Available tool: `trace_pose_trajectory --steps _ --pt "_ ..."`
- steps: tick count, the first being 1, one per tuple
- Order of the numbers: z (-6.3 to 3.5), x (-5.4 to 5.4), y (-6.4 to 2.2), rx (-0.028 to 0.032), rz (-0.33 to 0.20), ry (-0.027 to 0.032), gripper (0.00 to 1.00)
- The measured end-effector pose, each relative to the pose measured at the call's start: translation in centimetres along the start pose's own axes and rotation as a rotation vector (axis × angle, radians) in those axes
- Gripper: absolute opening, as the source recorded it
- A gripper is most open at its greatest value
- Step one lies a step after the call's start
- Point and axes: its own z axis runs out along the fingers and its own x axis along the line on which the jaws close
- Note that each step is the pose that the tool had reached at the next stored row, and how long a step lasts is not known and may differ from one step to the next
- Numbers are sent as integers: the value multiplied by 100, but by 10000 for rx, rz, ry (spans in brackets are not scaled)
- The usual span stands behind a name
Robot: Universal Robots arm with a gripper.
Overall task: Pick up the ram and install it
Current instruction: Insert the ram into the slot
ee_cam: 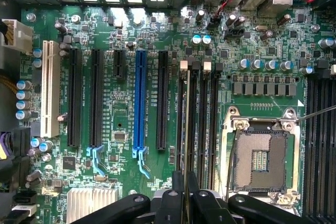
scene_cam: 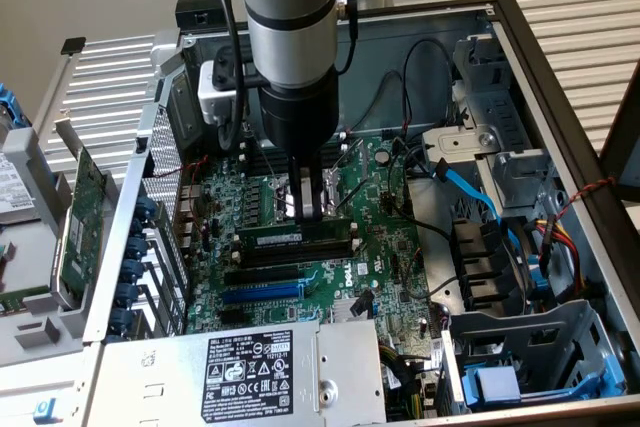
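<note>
The ram is a long green stick with a white label, standing on edge along a black memory slot in the middle of the motherboard. In the wrist view the ram is seen edge-on, a thin line running along the slot beside the one with a white end clip. My gripper comes straight down on its top edge, with the fingers pressed on either side of the stick, shut on it. Whether the stick is fully down in the slot I cannot tell.
The empty CPU socket lies next to the memory slots. Black and blue expansion slots lie on the other side. A green expansion card leans outside the case at the exterior view's left. The power supply, blue cable and drive cage crowd the case.
</note>
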Motion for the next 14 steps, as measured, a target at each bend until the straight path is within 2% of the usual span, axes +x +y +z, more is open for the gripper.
trace_pose_trajectory --steps 14 --pt "36 -1 23 90 -3 -2 14"
